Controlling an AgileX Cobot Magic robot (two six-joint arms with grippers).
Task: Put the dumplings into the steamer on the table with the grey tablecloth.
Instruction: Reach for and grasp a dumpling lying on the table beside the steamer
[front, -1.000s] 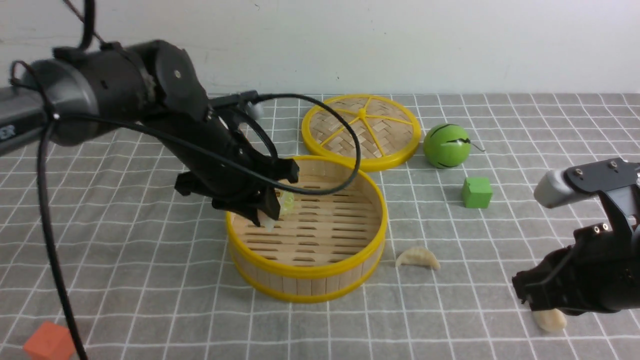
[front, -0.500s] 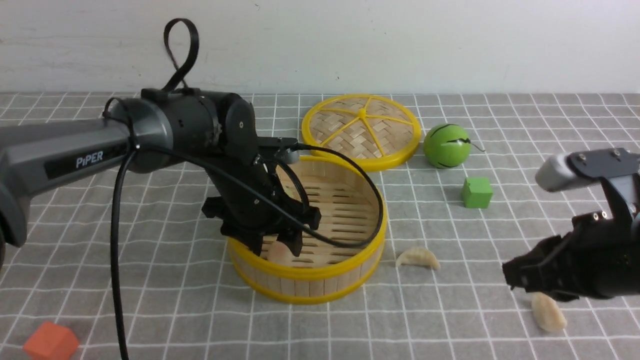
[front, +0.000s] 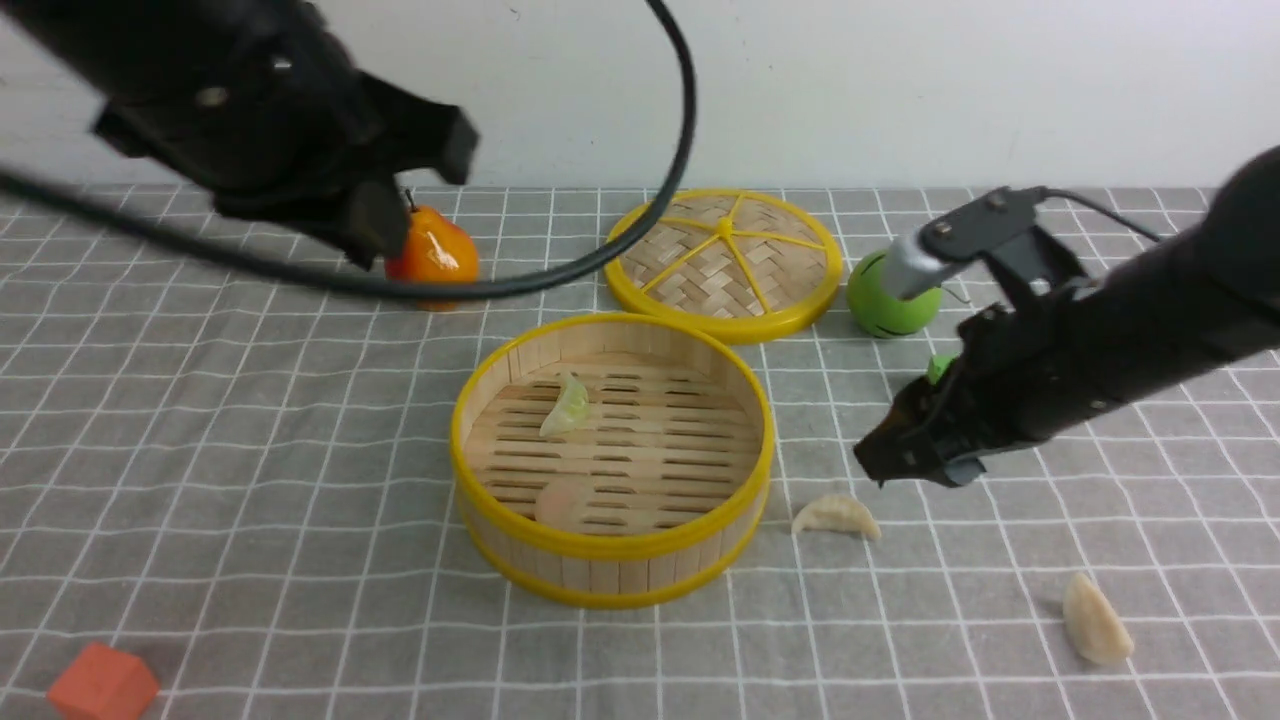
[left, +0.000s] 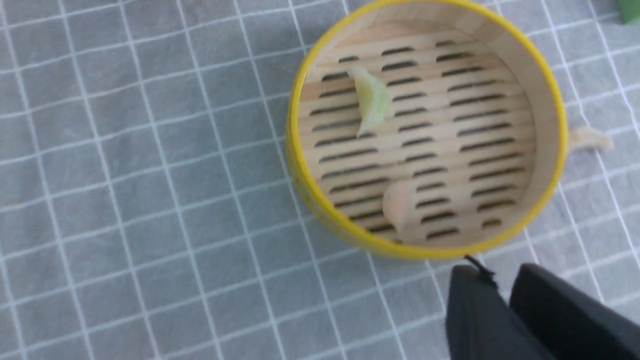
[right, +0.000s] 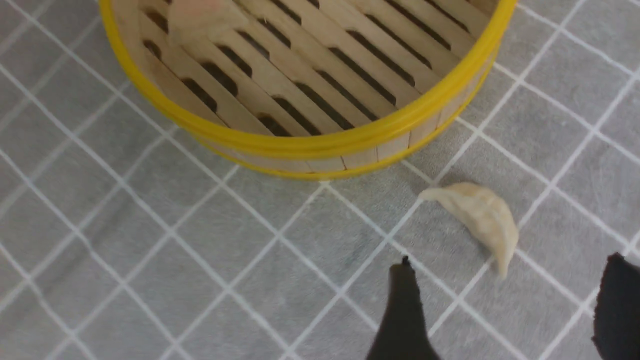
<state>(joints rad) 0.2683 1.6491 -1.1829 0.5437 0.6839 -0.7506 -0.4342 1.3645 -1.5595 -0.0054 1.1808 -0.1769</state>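
Note:
The steamer (front: 612, 548) stands mid-table on the grey tablecloth (front: 250, 440). The pale green dumpling (front: 567, 405) and the pale pink dumpling (front: 560, 500) lie on its slat floor; both show in the left wrist view (left: 372, 100) (left: 399, 205). One cream dumpling (front: 836, 516) lies on the cloth just right of the steamer, another (front: 1095, 620) at the front right. My right gripper (front: 890, 468) is open and empty, hovering just above and right of the nearer cream dumpling (right: 480, 220), which lies ahead of its jaws (right: 509, 262). My left gripper (front: 375, 225) is raised at the far left, empty, fingers together (left: 495, 272).
The flat woven lid (front: 722, 262) lies behind the steamer. A green ball (front: 893, 293) sits to its right, and a green cube (front: 938, 367) is mostly hidden by my right arm. An orange pear (front: 432, 255) stands at the back left, an orange cube (front: 102, 685) at the front left corner.
My left gripper has let the pink dumpling go in the steamer and risen up and to the left. My right arm has swung from the front-right cream dumpling towards the one beside the steamer.

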